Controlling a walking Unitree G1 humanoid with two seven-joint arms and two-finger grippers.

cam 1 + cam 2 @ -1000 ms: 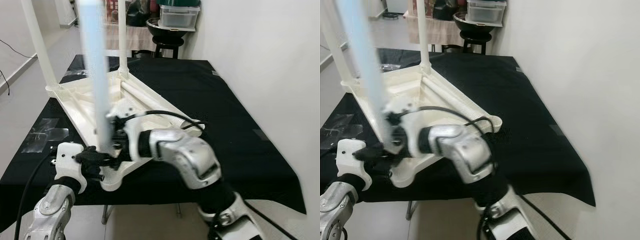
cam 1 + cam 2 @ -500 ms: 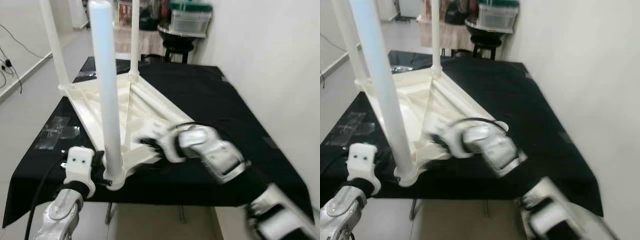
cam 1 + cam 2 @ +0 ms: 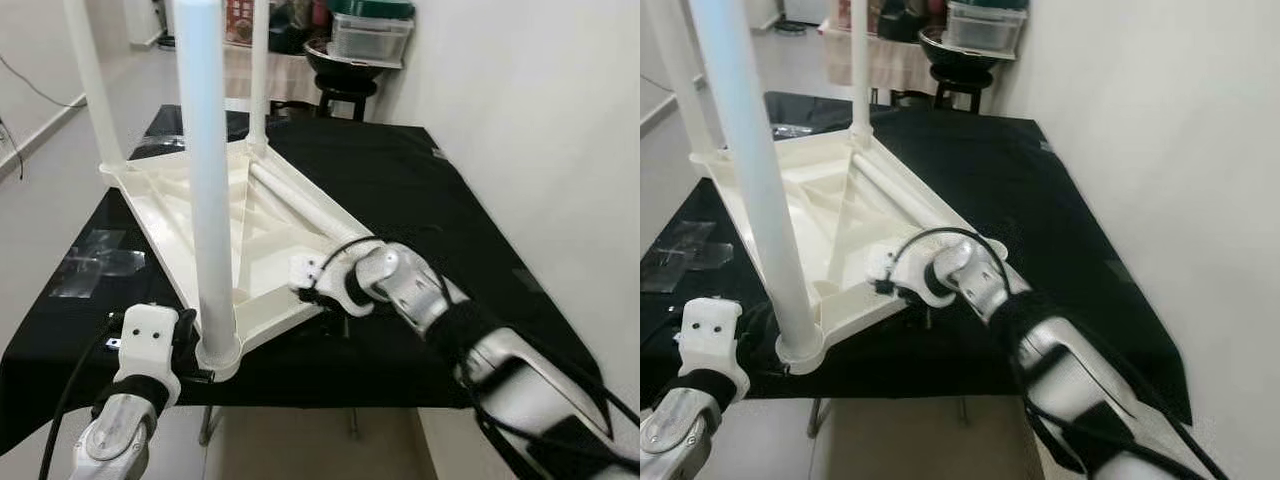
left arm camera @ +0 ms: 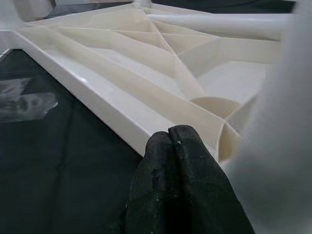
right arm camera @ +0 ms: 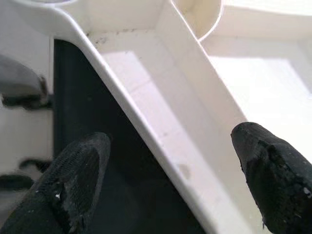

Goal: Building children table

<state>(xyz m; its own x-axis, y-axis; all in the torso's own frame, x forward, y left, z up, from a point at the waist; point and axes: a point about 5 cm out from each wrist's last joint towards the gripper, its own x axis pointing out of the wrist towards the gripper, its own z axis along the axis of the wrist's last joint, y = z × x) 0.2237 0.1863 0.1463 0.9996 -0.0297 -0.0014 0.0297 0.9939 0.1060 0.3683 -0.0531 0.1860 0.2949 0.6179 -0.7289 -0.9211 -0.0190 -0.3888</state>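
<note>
On top of a black-draped work table (image 3: 480, 230), a cream plastic tabletop (image 3: 190, 225) is lying upside down, its ribbed underside facing up. Three white legs are standing upright from its corners — the nearest leg (image 3: 205, 190) rising from the corner closest to the robot, one far leg (image 3: 85, 85) at the left and another (image 3: 258, 70) at the back. A fourth leg (image 3: 305, 205) is lying flat along the panel's right-hand edge, not yet fitted.

Beside the base of the nearest leg, the left gripper (image 4: 173, 141) is resting with its two black fingers pressed together, holding nothing. The right gripper (image 5: 170, 170) is reaching in from the right at the panel's near edge, its fingers (image 5: 80, 165) spread wide and straddling the rim, one outside over the black cloth and one over the panel's inner surface, with nothing clamped between them.

Judging from this, the assembly is sitting between legs: three are seated and the last corner, near the right gripper (image 3: 318, 285), is waiting. The next move probably calls for taking up the loose leg, standing it upright and pressing or turning it into the empty socket while the other arm steadies the panel — a slip could tip the standing legs.

No brand, label or writing can be read anywhere; a green-lidded clear container (image 3: 372, 30) on a stool (image 3: 345, 80) behind the table is too far off to show any text.
</note>
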